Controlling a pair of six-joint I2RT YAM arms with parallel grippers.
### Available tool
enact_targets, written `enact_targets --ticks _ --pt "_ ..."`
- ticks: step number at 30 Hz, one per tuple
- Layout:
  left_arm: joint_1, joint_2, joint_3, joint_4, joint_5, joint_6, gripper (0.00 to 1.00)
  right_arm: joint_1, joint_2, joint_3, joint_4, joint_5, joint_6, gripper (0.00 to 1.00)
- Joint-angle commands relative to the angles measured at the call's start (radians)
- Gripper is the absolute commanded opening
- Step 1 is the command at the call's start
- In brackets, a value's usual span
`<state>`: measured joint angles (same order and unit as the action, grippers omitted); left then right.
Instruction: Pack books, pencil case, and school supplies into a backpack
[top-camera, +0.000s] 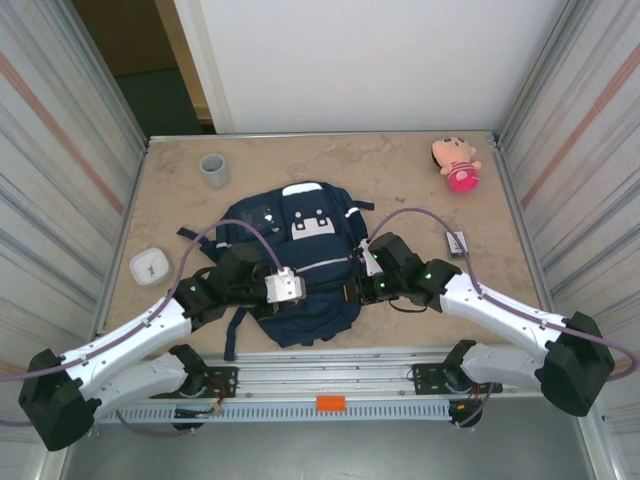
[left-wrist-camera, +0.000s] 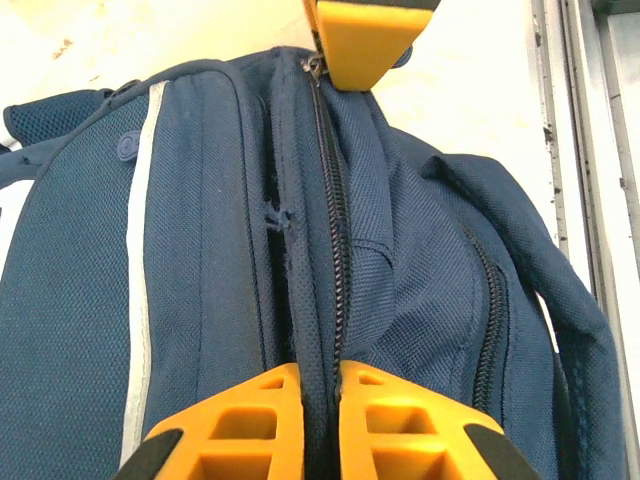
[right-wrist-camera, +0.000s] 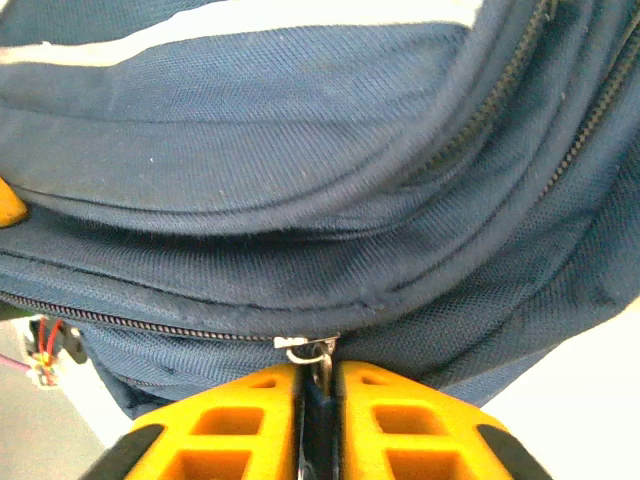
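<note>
Left fingers (left-wrist-camera: 240, 420), right fingers (right-wrist-camera: 240, 420) pinch one backpack (top-camera: 310, 312)

Top camera: high behind the near edge, looking down on the whole table (top-camera: 400, 180). Wrist cameras: close against the backpack (top-camera: 310, 312), along its zips, facing each other. Backpack common to all three views.

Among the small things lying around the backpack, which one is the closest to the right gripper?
The slim whitish packet, beside the right arm. The grey cup, white square object and pink doll lie farther away.
</note>
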<state>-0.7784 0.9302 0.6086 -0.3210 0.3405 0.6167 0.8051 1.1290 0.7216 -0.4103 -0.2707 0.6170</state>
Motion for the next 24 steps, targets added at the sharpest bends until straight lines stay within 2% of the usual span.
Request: enact_targets --ticks 1,4,7,10,15,18,21,23,24 --pt "0.009 -0.018 0.013 0.028 0.066 0.007 0.09 0.000 0.016 -0.012 0.023 0.024 -0.002 0.24" --pt "0.008 -0.024 0.019 0.022 0.069 0.008 0.09 -0.016 0.006 -0.029 0.043 0.026 -0.002 0.27" --pt "0.010 -0.034 0.015 0.012 0.035 0.011 0.09 -0.046 -0.009 -0.048 0.044 0.024 0.000 0.11" --pt "0.014 -0.049 0.015 -0.017 0.000 0.020 0.09 -0.076 -0.028 -0.054 0.004 0.032 -0.018 0.00" --pt "0.028 -0.065 0.019 -0.078 -0.083 0.041 0.13 -0.137 -0.078 -0.061 -0.059 0.058 -0.041 0.00" --pt "0.030 -0.064 0.026 -0.107 -0.155 0.044 0.23 -0.138 -0.082 -0.050 -0.071 0.045 -0.053 0.00" --pt "0.030 -0.062 0.037 -0.094 -0.172 0.010 0.38 -0.111 -0.087 -0.066 -0.003 0.007 -0.027 0.00" --pt "0.030 -0.060 0.041 -0.043 -0.174 -0.092 0.46 -0.089 -0.099 -0.088 0.065 0.002 0.010 0.00" --pt "0.030 -0.057 0.043 -0.009 -0.181 -0.188 0.51 -0.077 -0.102 -0.096 0.095 0.003 0.027 0.00"
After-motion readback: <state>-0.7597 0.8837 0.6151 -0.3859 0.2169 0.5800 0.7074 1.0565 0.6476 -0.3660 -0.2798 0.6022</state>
